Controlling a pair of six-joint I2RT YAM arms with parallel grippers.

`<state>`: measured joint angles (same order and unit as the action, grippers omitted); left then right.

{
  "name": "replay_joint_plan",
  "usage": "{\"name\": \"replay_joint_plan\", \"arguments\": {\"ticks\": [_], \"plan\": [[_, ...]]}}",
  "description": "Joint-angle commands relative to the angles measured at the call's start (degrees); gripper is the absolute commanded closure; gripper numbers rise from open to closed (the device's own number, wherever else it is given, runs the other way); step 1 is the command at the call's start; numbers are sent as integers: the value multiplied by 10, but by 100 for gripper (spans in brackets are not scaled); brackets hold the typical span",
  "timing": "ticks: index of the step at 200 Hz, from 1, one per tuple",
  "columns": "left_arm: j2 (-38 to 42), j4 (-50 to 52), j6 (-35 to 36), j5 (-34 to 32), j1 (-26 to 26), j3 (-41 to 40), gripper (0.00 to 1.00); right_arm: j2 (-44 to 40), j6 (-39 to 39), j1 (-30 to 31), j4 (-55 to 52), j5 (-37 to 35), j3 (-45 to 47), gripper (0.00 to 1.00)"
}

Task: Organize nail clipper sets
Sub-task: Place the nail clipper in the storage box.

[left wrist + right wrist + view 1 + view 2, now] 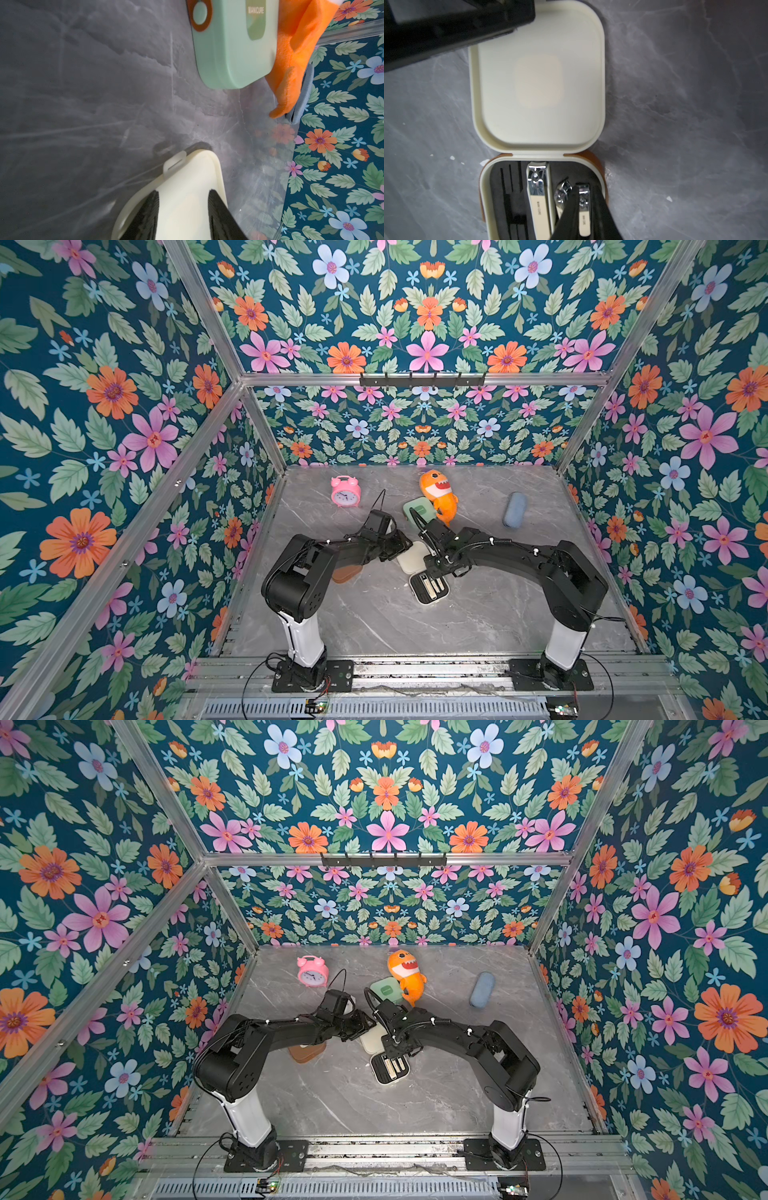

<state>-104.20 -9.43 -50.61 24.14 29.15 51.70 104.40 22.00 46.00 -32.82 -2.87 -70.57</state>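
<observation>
The cream case lies open at the table's middle, its lid flat and its base showing the black insert. My left gripper is partly open over the lid, its fingers apart. Inside the base lie a large clipper and a tilted middle clipper. My right gripper is shut on a small clipper over the insert. The mint green case sits closed behind. The brown case is partly hidden under my left arm.
An orange shark plush leans against the mint case. A pink alarm clock stands at the back left and a blue-grey pouch lies at the back right. Floral walls enclose the grey marble table.
</observation>
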Motion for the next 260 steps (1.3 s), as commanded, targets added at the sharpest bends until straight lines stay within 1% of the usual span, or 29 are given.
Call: {"name": "replay_joint_plan", "arguments": {"ticks": [1, 102, 143, 164, 177, 203, 231, 260], "plan": [[0, 28, 7, -4, 0, 0, 57, -1, 2, 0, -4, 13, -1, 86], [-1, 32, 8, -5, 0, 4, 57, 0, 22, 1, 25, 24, 55, 90], [1, 35, 10, -5, 0, 7, 57, -12, 21, 1, 6, 14, 34, 90], [1, 36, 9, -6, 0, 6, 57, -21, 17, 0, -8, 12, 14, 88], [2, 36, 10, -6, 0, 6, 57, -24, 13, 1, -13, 15, 5, 87], [3, 37, 10, -6, 0, 5, 57, -31, 9, 1, -12, 44, -1, 84], [2, 37, 10, -6, 0, 6, 57, -25, 5, 1, -15, 62, -2, 86], [2, 37, 10, -6, -1, 6, 57, -19, 5, 1, -15, 72, 1, 90]]}}
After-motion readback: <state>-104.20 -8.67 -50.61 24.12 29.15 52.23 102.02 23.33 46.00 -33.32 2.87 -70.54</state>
